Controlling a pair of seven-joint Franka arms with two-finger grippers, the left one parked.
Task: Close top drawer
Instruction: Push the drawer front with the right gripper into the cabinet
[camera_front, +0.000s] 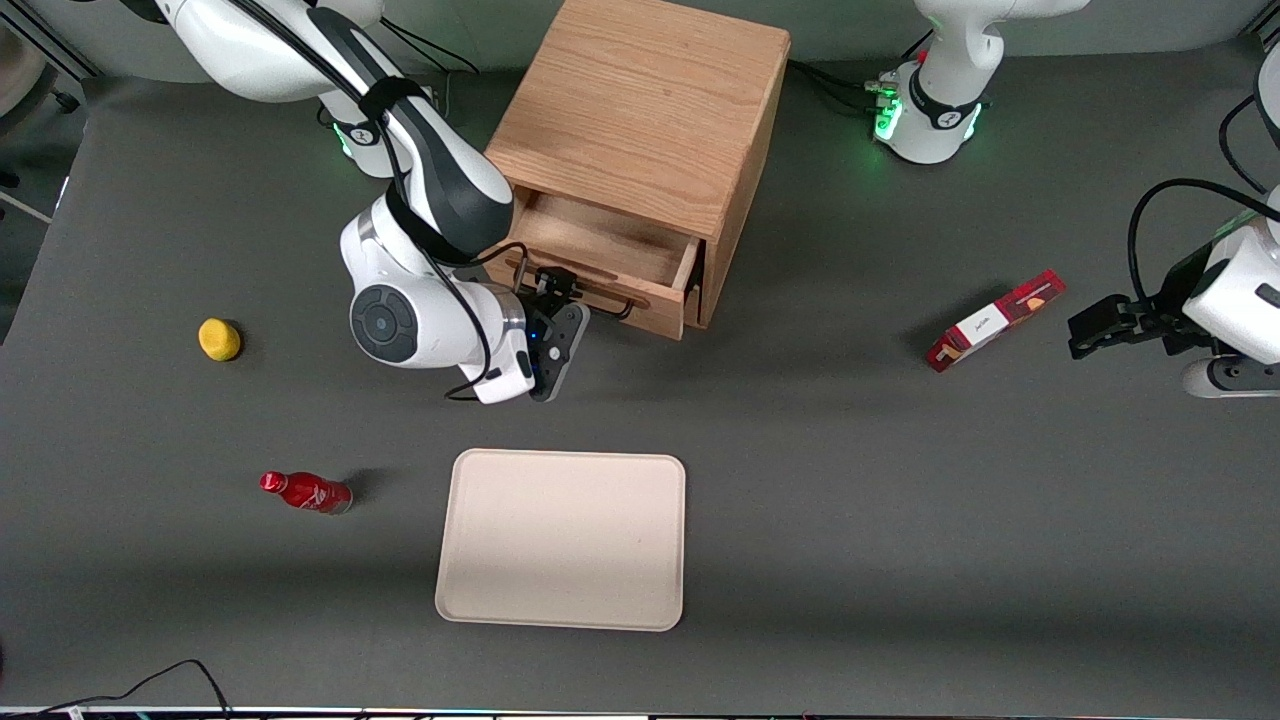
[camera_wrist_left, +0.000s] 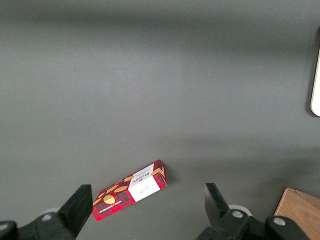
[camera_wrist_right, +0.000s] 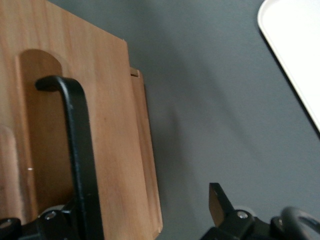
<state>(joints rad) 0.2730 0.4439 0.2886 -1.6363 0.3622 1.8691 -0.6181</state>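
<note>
Dark grey table (camera_front: 900, 520), with a light oak cabinet (camera_front: 650, 110) standing at its edge farthest from the front camera. Pulled out of the cabinet's front: the top drawer (camera_front: 610, 250), a shallow box of the same light oak, open and showing a bare wooden floor inside, flat front panel facing the front camera. Across that front, a thin black wire handle (camera_front: 610, 300), seen close in the right wrist view as a black bar (camera_wrist_right: 80, 150) set over a rounded recess in the wood.

Nearer the front camera than the cabinet, a cream rectangular tray with rounded corners (camera_front: 562, 540), lying flat. Just in front of the drawer front, at the handle, the right arm's black two-finger gripper (camera_front: 555, 290); fingers spread wide, one black finger (camera_wrist_right: 218, 202) clear of the wood, holding nothing.

Toward the parked arm's end from the cabinet, a red and white carton (camera_front: 995, 320), lying on its side. Toward the working arm's end, a red bottle (camera_front: 305, 492) on its side, nearer the front camera than a small yellow lemon-like fruit (camera_front: 219, 339).
</note>
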